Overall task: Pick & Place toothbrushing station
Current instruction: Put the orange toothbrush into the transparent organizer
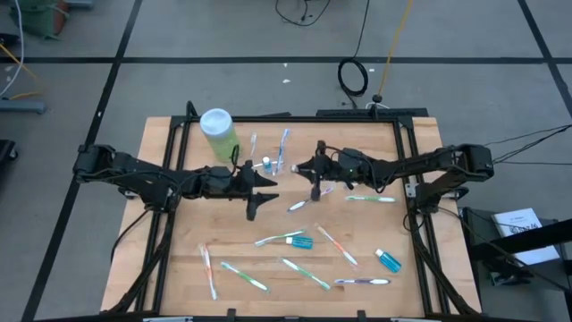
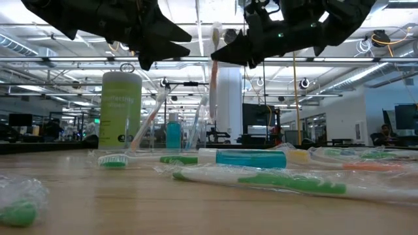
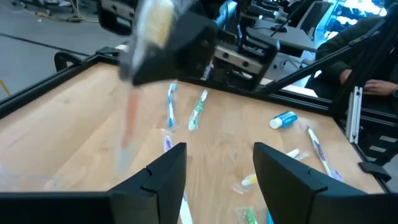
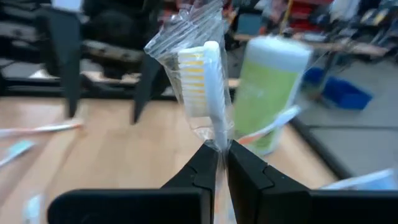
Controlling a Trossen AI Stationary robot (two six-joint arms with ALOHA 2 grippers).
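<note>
My right gripper [image 4: 219, 155] is shut on a wrapped toothbrush [image 4: 208, 81] with a white head and yellow bristles, held upright above the table's middle [image 2: 213, 72]. My left gripper [image 3: 217, 171] is open and empty, just left of it above the table [image 1: 259, 197]. A small clear cup [image 2: 174, 136] with a blue tube and leaning toothbrushes stands beside the light-green bottle [image 1: 218, 134]. Other toothbrushes [image 1: 279, 239] and blue toothpaste tubes [image 1: 388, 260] lie flat on the wood. My right gripper pinches the toothbrush's neck [image 4: 219, 138], just below the head, through its clear wrapper, between the two fingers. The fingers come about level from the table's right side and lie across the brush. The brush stands upright, head up, its orange handle [image 2: 213, 85] hanging clear of the table.
The light-green bottle with a white cap [image 2: 121, 108] stands at the far left of the table. Several loose toothbrushes lie across the near half [image 1: 241, 277]. A dark frame [image 1: 407, 179] rims the table. A person sits beyond the table [image 3: 367, 68].
</note>
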